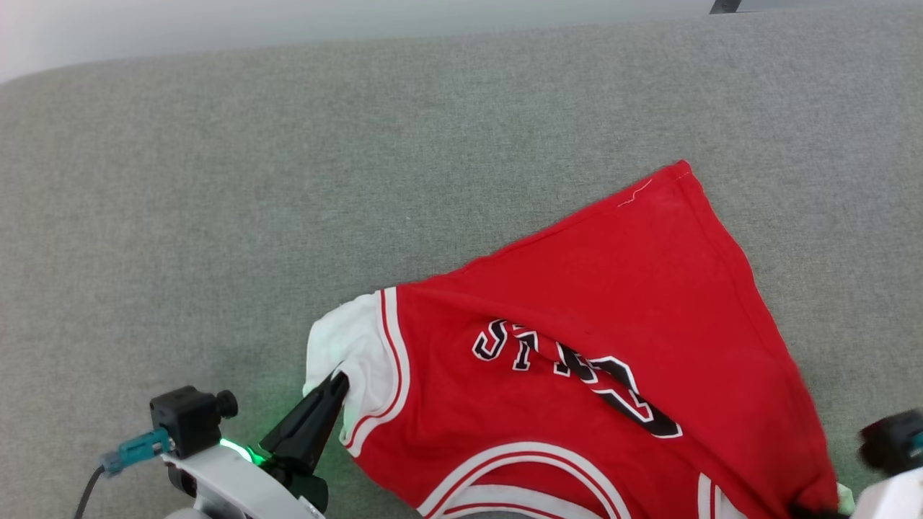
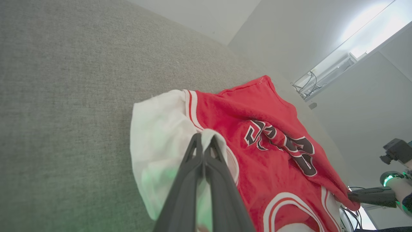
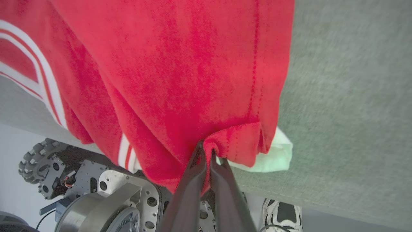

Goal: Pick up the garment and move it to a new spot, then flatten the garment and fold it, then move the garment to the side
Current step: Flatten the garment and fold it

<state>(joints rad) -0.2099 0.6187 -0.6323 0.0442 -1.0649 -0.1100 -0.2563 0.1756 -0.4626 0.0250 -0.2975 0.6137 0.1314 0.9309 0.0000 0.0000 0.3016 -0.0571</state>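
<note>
The garment (image 1: 598, 303) is a red shirt with white sleeves and black-and-white lettering. Its near part hangs lifted between my two grippers, and its far corner lies on the grey surface (image 1: 288, 180). My left gripper (image 1: 340, 378) is shut on the white sleeve (image 2: 161, 141), its fingertips pinching a fold of cloth in the left wrist view (image 2: 203, 141). At the lower right, my right gripper (image 1: 807, 510) is just opening on a bunched red edge of the garment (image 3: 180, 64), seen close in the right wrist view (image 3: 206, 149). A bit of white sleeve (image 3: 276, 156) pokes out beside that grip.
The grey fabric surface stretches wide to the left and far side, ending at a pale wall (image 1: 216, 29). Below its near edge are my wheeled base (image 3: 96, 193) and a person's shoe (image 3: 283, 214).
</note>
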